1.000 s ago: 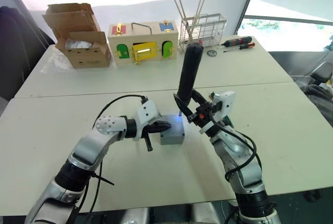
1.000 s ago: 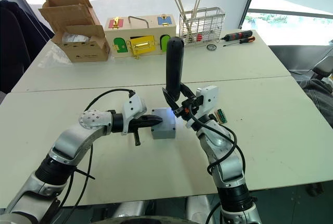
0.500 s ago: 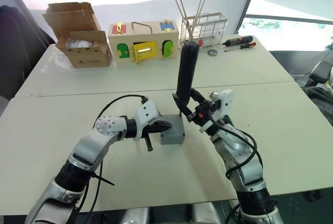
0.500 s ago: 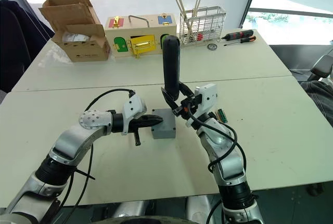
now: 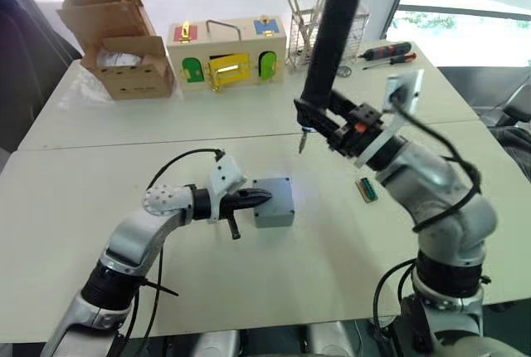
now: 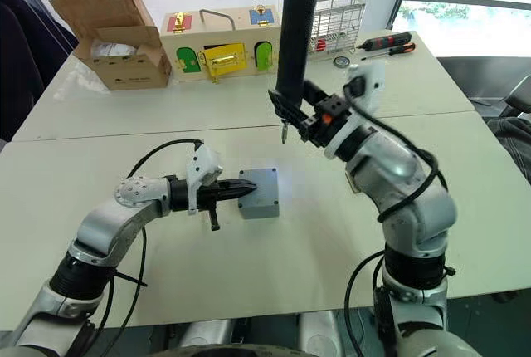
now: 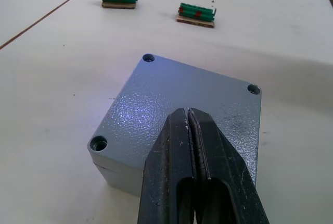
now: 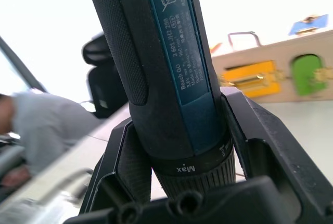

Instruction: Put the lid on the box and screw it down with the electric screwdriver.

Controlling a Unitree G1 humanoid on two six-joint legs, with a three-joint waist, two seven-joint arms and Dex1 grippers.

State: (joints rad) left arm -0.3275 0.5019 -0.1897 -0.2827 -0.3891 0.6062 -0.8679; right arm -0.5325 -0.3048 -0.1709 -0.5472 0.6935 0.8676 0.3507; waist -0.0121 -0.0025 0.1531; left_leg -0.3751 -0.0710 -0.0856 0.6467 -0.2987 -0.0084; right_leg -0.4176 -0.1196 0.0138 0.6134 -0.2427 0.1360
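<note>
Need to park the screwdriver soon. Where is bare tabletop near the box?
Bare: the near table in front of the grey box, and right of it up to the green terminal block. Crowded: the far edge, with cardboard box, wooden latch box, wire basket.

Both arms are built of silver-grey metallic segments with rounded joint housings, joined by black ribbed collars near the elbows; a round perforated grey cap is seen on the left forearm joint. Each wrist is fitted with a white angular housing, and loose black cables are routed in loops along the outside of both arms. The left gripper (image 7: 195, 174) is formed of two smooth, tapered black fingers with slightly glossy surfaces, while the right gripper (image 5: 322, 122) is seen as a black bracket with red-orange detail behind it.
</note>
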